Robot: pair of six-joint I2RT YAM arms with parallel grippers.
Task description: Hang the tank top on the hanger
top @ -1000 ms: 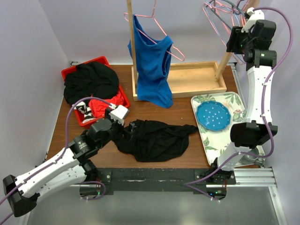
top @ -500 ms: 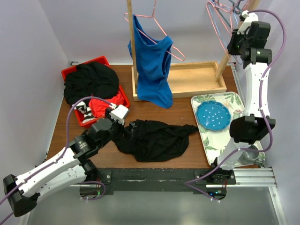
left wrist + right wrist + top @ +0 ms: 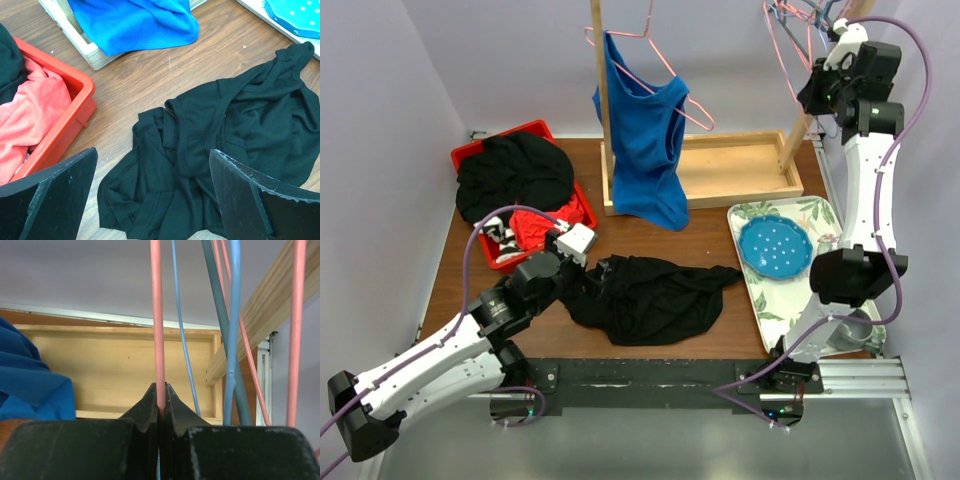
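My right gripper [image 3: 161,390] clamps the springy hanger [image 3: 155,315]; my left gripper [image 3: 152,152] gapes empty over the limp tank top [image 3: 240,125] at centre frame, probably best pinched by a strap.

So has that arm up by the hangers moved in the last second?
Yes. In the top view the right gripper, shut on the pink hanger, has shifted slightly left, closer to the wooden post.

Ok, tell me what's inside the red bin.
The bin holds a black heap, a red cloth and a small black-and-white piece. Anything beneath them, and the bin's floor, is covered.
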